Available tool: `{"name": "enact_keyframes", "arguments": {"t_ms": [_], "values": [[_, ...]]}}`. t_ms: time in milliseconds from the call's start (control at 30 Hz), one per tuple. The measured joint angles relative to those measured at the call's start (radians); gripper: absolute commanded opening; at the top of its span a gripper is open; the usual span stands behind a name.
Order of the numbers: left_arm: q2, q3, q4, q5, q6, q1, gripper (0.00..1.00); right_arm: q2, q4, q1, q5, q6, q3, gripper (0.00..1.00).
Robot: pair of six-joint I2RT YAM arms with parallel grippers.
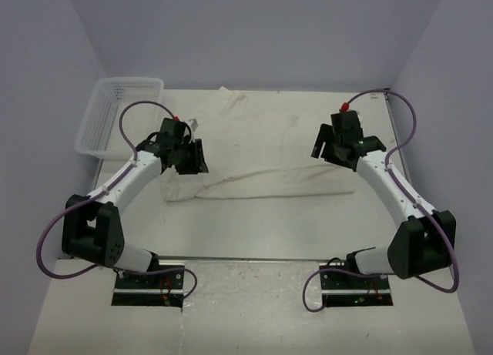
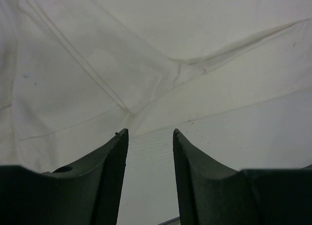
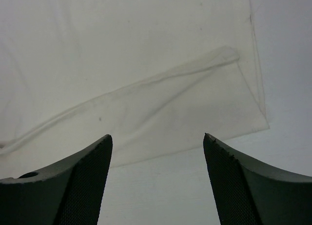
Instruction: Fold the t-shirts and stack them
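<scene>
One cream t-shirt [image 1: 262, 151] lies flat mid-surface [image 1: 254, 236], between the two arms. Its long axis runs left-right. The near edge is doubled over into a thicker band along the full width. A bunched flap pokes out at the far edge, left of centre, toward the back wall; can't tell if it's sleeve or collar. Left end effector [image 2: 150, 133] is over the shirt's left end, fingers part-open with nothing between them; its wrist view is fabric ahead and bare surface around the fingers, with creases converging just ahead of the tips. Right end effector [image 3: 157, 137] is over the right end, fingers spread wide and holding nothing; ahead of it are the folded layer's hemmed edge and corner, with bare surface beside them. A white mesh basket [image 1: 115, 112] overhangs the far-left corner, clear of the shirt.
</scene>
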Motion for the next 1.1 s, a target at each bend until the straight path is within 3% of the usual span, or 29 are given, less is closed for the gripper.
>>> {"name": "enact_keyframes", "arguments": {"t_ms": [367, 667, 1100], "values": [[0.073, -0.028, 0.058, 0.011, -0.029, -0.044, 0.4, -0.101, 0.022, 0.0, -0.008, 0.0, -0.053, 0.77], [0.128, -0.035, 0.05, -0.133, -0.061, -0.119, 0.4, -0.134, 0.024, 0.0, -0.007, -0.001, -0.055, 0.77], [0.213, -0.035, 0.037, -0.275, -0.087, -0.136, 0.38, -0.141, 0.035, 0.0, -0.01, -0.004, -0.086, 0.77]]}}
